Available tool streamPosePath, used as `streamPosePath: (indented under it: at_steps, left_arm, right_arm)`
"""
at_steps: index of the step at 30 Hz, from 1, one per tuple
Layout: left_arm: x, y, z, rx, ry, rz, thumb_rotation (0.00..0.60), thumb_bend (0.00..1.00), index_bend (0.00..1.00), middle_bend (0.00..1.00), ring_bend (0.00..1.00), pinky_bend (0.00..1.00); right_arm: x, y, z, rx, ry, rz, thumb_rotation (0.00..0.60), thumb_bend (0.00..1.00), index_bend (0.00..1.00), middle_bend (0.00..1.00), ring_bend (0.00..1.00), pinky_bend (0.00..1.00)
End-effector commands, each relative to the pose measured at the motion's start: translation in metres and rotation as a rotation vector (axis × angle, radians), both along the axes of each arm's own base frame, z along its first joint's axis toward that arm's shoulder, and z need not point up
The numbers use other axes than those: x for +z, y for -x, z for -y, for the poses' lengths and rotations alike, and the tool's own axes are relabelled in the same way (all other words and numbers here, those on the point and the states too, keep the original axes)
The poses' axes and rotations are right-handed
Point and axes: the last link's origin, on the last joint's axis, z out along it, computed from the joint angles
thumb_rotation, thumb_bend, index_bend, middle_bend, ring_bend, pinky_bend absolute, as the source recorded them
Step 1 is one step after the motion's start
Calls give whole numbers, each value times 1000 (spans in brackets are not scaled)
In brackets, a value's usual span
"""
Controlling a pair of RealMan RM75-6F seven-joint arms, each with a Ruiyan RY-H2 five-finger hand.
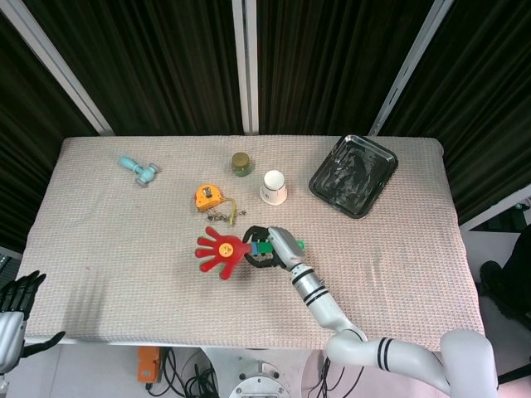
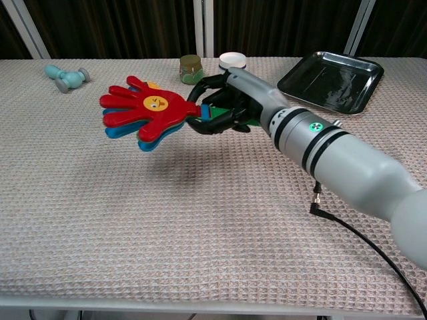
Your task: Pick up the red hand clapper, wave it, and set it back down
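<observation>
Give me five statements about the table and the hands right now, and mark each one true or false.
1. The right hand holds the red hand clapper by its handle, off the table. True.
2. The paper cup stands inside the black tray. False: it stands on the table beside the tray.
3. The yellow tape measure lies on the cloth. True.
4. The left hand grips the blue toy. False: it holds nothing, at the table's near edge.
5. The green jar lies tipped over. False: it stands upright.
</observation>
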Motion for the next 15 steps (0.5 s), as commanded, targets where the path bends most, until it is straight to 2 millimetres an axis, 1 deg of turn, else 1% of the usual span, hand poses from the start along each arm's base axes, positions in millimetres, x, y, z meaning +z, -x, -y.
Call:
streamPosePath:
  at_steps: [1,2,3,8,11,14,15]
  left_arm:
    - [1,1,1,3,-4,0,600,62,27,21,0,15]
    - [2,1,2,5,-5,0,600,62,27,21,0,15]
    - [2,2,2,8,-7,-1,600,61,27,21,0,15]
    - [3,3,3,9,-8,1,600,62,27,21,0,14]
    - [2,2,2,4,-6,0,600,62,27,21,0,14]
    - [2,1,1,0,-7,0,600,62,28,21,0,15]
    - [2,1,1,-1,-7,-2,600,62,28,21,0,15]
  right_arm:
    - [-5,-5,-2,74,-17,-46,600,50,97,155,106,263]
    - [-4,-6,-1,76,-8,-39,600,8,4,36,11,69]
    - [-2,-5,0,76,8,-33,600,0,0,0,0,2]
    - [8,0,2,77,41,-50,600,0,0,0,0,0]
    - [20,4,2,82,69,-61,600,0,0,0,0,0]
    - [39,14,0,93,113,-79,600,0,0,0,0,0]
    - [50,20,-2,104,146,-97,600,4,0,0,0,0]
